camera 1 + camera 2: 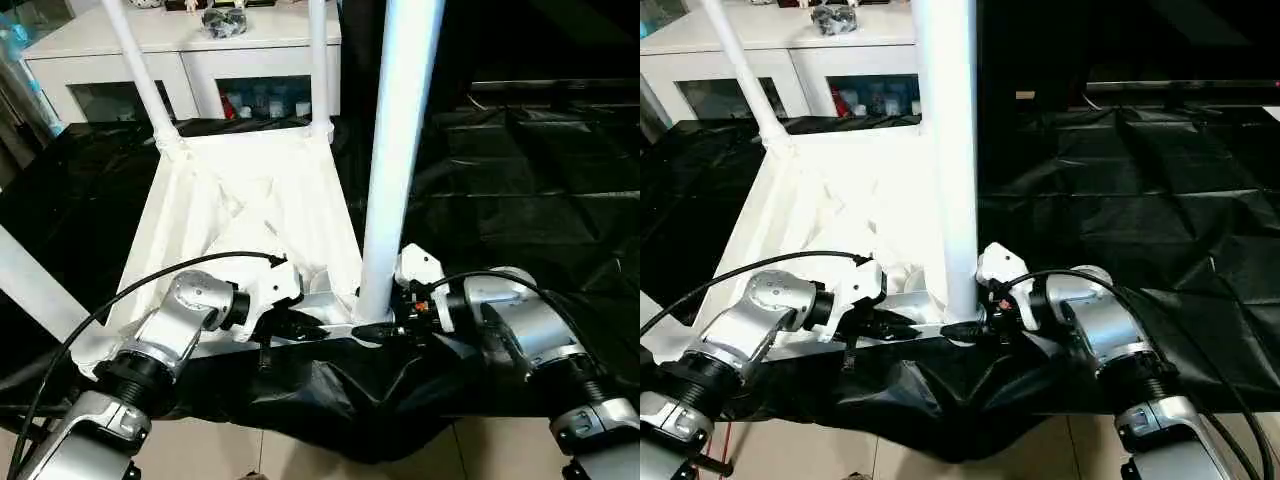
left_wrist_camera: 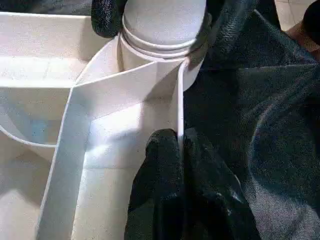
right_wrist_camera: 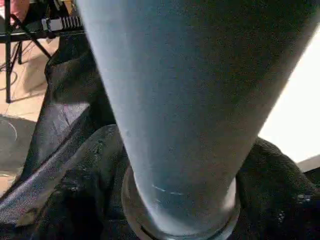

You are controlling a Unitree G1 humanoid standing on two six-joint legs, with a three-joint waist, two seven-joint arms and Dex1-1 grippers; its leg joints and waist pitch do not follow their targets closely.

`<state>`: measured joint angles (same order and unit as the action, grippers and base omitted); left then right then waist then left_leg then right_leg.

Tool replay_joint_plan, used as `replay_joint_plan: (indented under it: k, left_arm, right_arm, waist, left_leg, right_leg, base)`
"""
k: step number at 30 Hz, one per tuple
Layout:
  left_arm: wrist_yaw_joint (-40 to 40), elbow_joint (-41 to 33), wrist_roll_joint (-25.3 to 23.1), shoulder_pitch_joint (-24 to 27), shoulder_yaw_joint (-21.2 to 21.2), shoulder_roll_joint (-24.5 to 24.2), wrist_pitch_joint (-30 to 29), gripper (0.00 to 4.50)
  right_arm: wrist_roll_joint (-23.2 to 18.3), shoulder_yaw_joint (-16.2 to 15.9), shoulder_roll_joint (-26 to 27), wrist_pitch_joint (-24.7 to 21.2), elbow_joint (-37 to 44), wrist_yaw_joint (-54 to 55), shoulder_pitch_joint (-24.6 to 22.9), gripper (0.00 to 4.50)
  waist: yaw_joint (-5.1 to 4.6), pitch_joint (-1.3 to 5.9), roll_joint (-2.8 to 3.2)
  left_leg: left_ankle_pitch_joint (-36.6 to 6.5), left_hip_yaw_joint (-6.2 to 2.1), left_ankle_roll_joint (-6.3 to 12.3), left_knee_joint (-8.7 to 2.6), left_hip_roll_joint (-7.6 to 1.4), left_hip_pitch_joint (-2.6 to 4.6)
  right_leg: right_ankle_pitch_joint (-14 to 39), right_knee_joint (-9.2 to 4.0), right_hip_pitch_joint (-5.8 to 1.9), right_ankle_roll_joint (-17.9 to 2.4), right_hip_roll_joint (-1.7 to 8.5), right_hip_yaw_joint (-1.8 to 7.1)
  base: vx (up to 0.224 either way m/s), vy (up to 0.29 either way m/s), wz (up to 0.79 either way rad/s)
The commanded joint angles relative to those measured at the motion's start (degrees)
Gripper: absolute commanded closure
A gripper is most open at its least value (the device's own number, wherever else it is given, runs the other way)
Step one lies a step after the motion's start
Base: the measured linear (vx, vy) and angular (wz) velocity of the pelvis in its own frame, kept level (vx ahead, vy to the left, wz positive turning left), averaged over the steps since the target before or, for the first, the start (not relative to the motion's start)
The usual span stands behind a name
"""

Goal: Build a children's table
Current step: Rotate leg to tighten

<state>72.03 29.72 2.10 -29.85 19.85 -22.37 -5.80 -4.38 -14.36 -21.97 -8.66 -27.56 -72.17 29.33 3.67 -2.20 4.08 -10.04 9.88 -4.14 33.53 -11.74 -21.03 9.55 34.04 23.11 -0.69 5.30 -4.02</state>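
Observation:
The children's table top (image 1: 250, 190) lies upside down on the black-draped work table, ribbed underside up. Two white legs (image 1: 140, 70) (image 1: 318, 60) stand in its far corner sockets. A third leg (image 1: 395, 150) stands upright in the near right socket. A fourth leg (image 1: 30, 285) slants away from the near left corner. My left gripper (image 2: 179, 150) is shut on the thin near rim of the top, beside the near right socket. My right gripper (image 1: 385, 328) holds the base of the near right leg (image 3: 185, 100), with one black finger (image 2: 107, 15) on each side.
Black cloth (image 1: 520, 180) covers the work table and hangs over its near edge in folds. A white glass-door cabinet (image 1: 180, 50) stands behind the table. A black cable (image 1: 120, 295) loops over my left forearm. Pale floor (image 1: 300, 450) lies below the near edge.

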Motion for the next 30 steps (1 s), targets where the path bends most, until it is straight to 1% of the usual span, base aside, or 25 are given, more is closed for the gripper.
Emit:
replay_joint_plan:
  k: [1, 2, 3, 4, 6, 8, 9, 10, 12, 13, 14, 15, 16, 17, 18, 20, 21, 22, 23, 24, 25, 26, 27, 29, 30]
  left_arm:
    - [1.3, 0.8, -0.3, -0.5, 0.9, 0.1, 0.3, 4.50]
    - [1.1, 0.8, -0.2, -0.5, 0.7, 0.2, 0.2, 4.50]
    - [0.8, 0.9, -0.2, -0.5, 0.6, 0.2, 0.0, 4.50]
    - [0.3, 1.0, -0.2, -0.5, 0.5, 0.3, -0.1, 4.50]
    - [-1.8, 1.5, -0.3, -0.7, -0.3, 0.9, -1.2, 4.50]
    - [-2.5, 1.7, -0.2, -0.8, -0.7, 1.2, -1.4, 4.50]
    - [-3.4, 1.8, 0.2, -0.8, -1.3, 1.6, -1.9, 4.50]
    - [-6.1, 2.0, 0.7, -1.2, -2.7, 2.8, -3.2, 4.50]
    - [-7.6, 2.1, 0.8, -1.4, -3.3, 3.4, -3.8, 4.50]
    - [-10.5, 2.4, 0.7, -1.9, -4.3, 4.4, -4.7, 4.50]
    - [-11.8, 2.5, 0.5, -2.1, -4.7, 4.9, -5.0, 4.50]
    - [-16.1, 2.8, 0.2, -2.8, -5.8, 6.5, -6.5, 4.50]
    - [-17.9, 2.8, 0.1, -3.0, -6.2, 7.2, -7.2, 4.50]
    - [-19.9, 2.7, 0.0, -3.3, -6.7, 8.2, -8.1, 4.50]
    - [-21.4, 2.6, 0.0, -3.4, -7.1, 9.0, -8.7, 4.50]
    - [-24.1, 2.7, -0.2, -3.8, -7.9, 10.3, -9.2, 4.50]
    - [-27.1, 3.0, -0.6, -4.3, -8.3, 11.8, -9.5, 4.50]
    - [-27.1, 3.0, -0.6, -4.3, -8.3, 11.8, -9.5, 4.50]
    - [-29.4, 3.2, -0.9, -4.7, -8.2, 14.0, -9.7, 4.50]
    - [-29.7, 3.1, -1.0, -4.8, -8.0, 14.5, -9.6, 4.50]
    - [-29.6, 3.1, -1.0, -4.8, -7.8, 14.9, -9.6, 4.50]
    - [-29.4, 3.0, -1.0, -4.7, -7.7, 15.0, -9.8, 4.50]
    - [-28.3, 3.0, -1.0, -4.6, -7.3, 14.8, -9.3, 4.50]
    - [-27.3, 2.8, -1.0, -4.4, -6.8, 14.6, -9.0, 4.50]
    - [-26.7, 2.6, -1.0, -4.3, -6.6, 14.3, -8.9, 4.50]
  right_arm:
    - [-0.5, -0.7, 0.7, -0.1, -0.3, 0.1, 0.9, 1.30]
    - [-0.6, -0.7, 0.8, -0.3, -0.2, 0.1, 0.8, 1.43]
    - [-0.7, -0.7, 0.9, -0.5, -0.2, 0.1, 0.6, 1.54]
    - [-0.8, -0.7, 1.1, -0.9, -0.1, 0.0, 0.5, 1.54]
    - [-1.2, -0.4, 1.9, -2.0, -0.2, 0.6, -0.2, 1.67]
    - [-1.3, -0.3, 2.2, -2.3, -0.2, 0.9, -0.4, 1.89]
    - [-1.2, -0.2, 2.6, -2.2, -0.4, 1.6, -0.8, 1.97]
    - [-1.6, 0.5, 3.9, -2.9, -1.1, 3.8, -1.5, 1.97]
    - [-1.7, 0.9, 4.7, -3.2, -1.6, 5.5, -1.8, 2.06]
    - [-1.5, 1.6, 6.1, -3.3, -2.5, 8.5, -2.4, 2.12]
    - [-1.3, 1.8, 6.7, -3.2, -2.9, 9.8, -2.5, 2.16]
    - [-0.8, 3.1, 9.2, -3.6, -5.0, 15.4, -2.5, 2.17]
    - [-0.4, 3.7, 10.4, -3.6, -6.0, 18.2, -2.3, 2.17]
    - [0.0, 4.5, 11.9, -4.0, -7.4, 21.7, -2.0, 2.19]
    - [0.3, 5.1, 13.2, -4.4, -8.6, 24.6, -1.7, 2.19]
    - [1.0, 5.4, 14.7, -4.3, -10.1, 27.8, -1.2, 2.20]
    - [1.9, 6.0, 16.7, -4.5, -12.5, 33.2, -0.1, 2.20]
    - [1.9, 6.0, 16.7, -4.5, -12.5, 33.2, -0.1, 2.20]
    - [4.1, 6.0, 19.6, -3.5, -16.6, 40.8, 2.4, 2.20]
    - [4.8, 5.8, 20.3, -3.2, -17.8, 42.5, 3.1, 2.20]
    - [5.4, 5.3, 20.5, -2.1, -18.1, 42.3, 3.5, 2.20]
    - [5.3, 5.7, 20.7, -1.3, -18.2, 42.3, 3.7, 2.20]
    - [3.9, 6.8, 21.0, -1.4, -18.0, 41.1, 4.0, 1.73]
    - [2.3, 8.2, 21.3, -2.0, -17.9, 39.7, 4.3, 1.77]
    - [2.0, 8.3, 21.1, -2.1, -17.5, 38.6, 4.3, 1.72]
  waist:
    - [-0.08, 3.38, -0.78]
    - [-0.10, 3.33, -0.85]
    - [-0.08, 3.34, -0.72]
    - [-0.12, 3.32, -0.80]
    - [-0.15, 3.27, -0.64]
    - [-0.14, 3.24, -0.65]
    - [-0.21, 3.21, -0.53]
    - [-0.25, 3.13, -0.47]
    - [-0.50, 3.01, -0.60]
    - [-0.58, 2.95, -0.34]
    - [-0.77, 2.86, -0.46]
    - [-1.07, 2.79, -0.55]
    - [-1.16, 2.64, -0.54]
    - [-1.27, 2.67, -0.56]
    - [-1.91, 2.56, -0.53]
    - [-2.28, 2.53, -0.49]
    - [-2.60, 2.49, -0.49]
    - [-2.68, 2.54, -0.38]
    - [-2.97, 2.53, -0.55]
    - [-3.52, 2.42, -0.35]
    - [-4.04, 2.47, -0.32]
    - [-4.10, 2.43, -0.32]
    - [-4.12, 2.64, -0.30]
    - [-4.12, 2.81, -0.31]
    - [-3.95, 2.95, -0.28]
  left_leg:
    - [-15.0, 0.08, 2.89, -3.90, -0.95, 0.33]
    - [-15.0, 0.10, 2.88, -3.91, -0.94, 0.30]
    - [-15.1, 0.07, 2.81, -3.93, -0.93, 0.31]
    - [-15.3, 0.06, 2.77, -3.96, -0.93, 0.30]
    - [-15.8, 0.04, 2.63, -4.02, -0.96, 0.36]
    - [-16.3, 0.07, 2.52, -4.03, -0.95, 0.45]
    - [-16.7, 0.07, 2.34, -4.06, -0.95, 0.42]
    - [-17.2, 0.02, 2.08, -4.14, -0.92, 0.45]
    - [-18.1, -0.09, 1.59, -4.25, -0.85, 0.39]
    - [-19.0, -0.12, 1.35, -4.24, -0.74, 0.61]
    - [-19.2, -0.09, 1.26, -4.27, -0.73, 0.55]
    - [-19.8, -0.14, 0.89, -4.26, -0.55, 0.62]
    - [-20.4, -0.17, 0.77, -4.28, -0.47, 0.80]
    - [-20.5, -0.19, 0.68, -4.16, -0.33, 0.87]
    - [-21.6, -0.47, 0.25, -4.30, -0.20, 0.84]
    - [-22.3, -0.52, 0.28, -4.28, -0.15, 0.86]
    - [-22.9, -0.57, 0.40, -4.22, -0.01, 0.82]
    - [-22.8, -0.62, 0.34, -4.21, -0.02, 0.90]
    - [-23.2, -0.66, 0.42, -4.24, 0.13, 0.77]
    - [-24.0, -0.75, 0.04, -4.28, 0.18, 0.77]
    - [-24.8, -0.95, 0.01, -4.24, 0.23, 0.67]
    - [-25.1, -0.94, 0.26, -4.24, 0.29, 0.66]
    - [-25.2, -0.86, 0.86, -4.19, 0.23, 0.94]
    - [-24.1, -0.84, 1.80, -4.50, 0.03, 0.53]
    - [-23.0, -0.74, 2.29, -4.62, -0.19, 0.55]
  right_leg:
    - [17.3, -4.15, -2.80, -11.3, 2.31, 1.83]
    - [17.4, -4.20, -2.80, -11.2, 2.28, 1.84]
    - [17.7, -4.20, -2.81, -11.1, 2.30, 1.82]
    - [17.9, -4.24, -2.83, -11.0, 2.29, 1.80]
    - [18.3, -4.30, -2.78, -11.0, 2.25, 1.80]
    - [18.9, -4.39, -2.69, -10.9, 2.24, 1.79]
    - [19.3, -4.45, -2.66, -10.8, 2.24, 1.81]
    - [20.0, -4.55, -2.67, -10.6, 2.25, 1.79]
    - [22.1, -4.66, -2.67, -9.9, 2.27, 1.74]
    - [23.9, -4.90, -2.51, -9.4, 2.30, 1.70]
    - [24.6, -5.07, -2.48, -9.1, 2.32, 1.75]
    - [27.0, -5.25, -2.31, -8.2, 2.34, 1.70]
    - [28.6, -5.58, -2.10, -7.7, 2.32, 1.59]
    - [29.9, -5.70, -2.15, -7.2, 2.36, 1.50]
    - [32.3, -5.94, -2.15, -6.1, 2.33, 1.26]
    - [33.4, -6.12, -2.00, -5.3, 2.30, 1.19]
    - [34.5, -6.34, -1.95, -4.6, 2.21, 1.07]
    - [34.7, -6.42, -1.85, -4.5, 2.30, 1.08]
    - [35.0, -6.51, -1.85, -4.2, 2.16, 0.92]
    - [35.6, -6.54, -1.59, -4.2, 2.21, 0.80]
    - [36.4, -6.59, -1.77, -3.7, 2.20, 0.57]
    - [36.5, -6.76, -1.74, -3.4, 2.17, 0.58]
    - [35.4, -6.86, -1.55, -3.7, 2.19, 0.77]
    - [31.9, -6.50, -1.96, -4.8, 2.16, 1.02]
    - [28.6, -6.22, -2.04, -6.2, 2.16, 1.23]
  base:
    - [0.000, 0.000, 0.00]
    - [0.000, 0.000, 0.00]
    - [0.000, 0.000, 0.00]
    - [0.000, 0.000, 0.00]
    - [0.000, 0.000, 0.00]
    - [0.000, 0.000, 0.00]
    - [0.000, 0.000, 0.00]
    - [0.000, 0.000, 0.00]
    - [0.000, 0.000, 0.00]
    - [0.000, 0.000, 0.00]
    - [0.000, 0.000, 0.00]
    - [0.000, 0.000, 0.00]
    - [0.000, 0.000, 0.00]
    - [0.000, 0.000, 0.00]
    - [0.000, 0.000, 0.00]
    - [0.000, 0.000, 0.00]
    - [0.000, 0.000, 0.00]
    - [0.000, 0.000, 0.00]
    - [0.000, 0.000, 0.00]
    - [0.000, 0.000, 0.00]
    - [0.000, 0.000, 0.00]
    - [0.000, 0.000, 0.00]
    - [0.000, 0.000, 0.00]
    - [0.000, 0.000, 0.00]
    - [0.000, 0.000, 0.00]
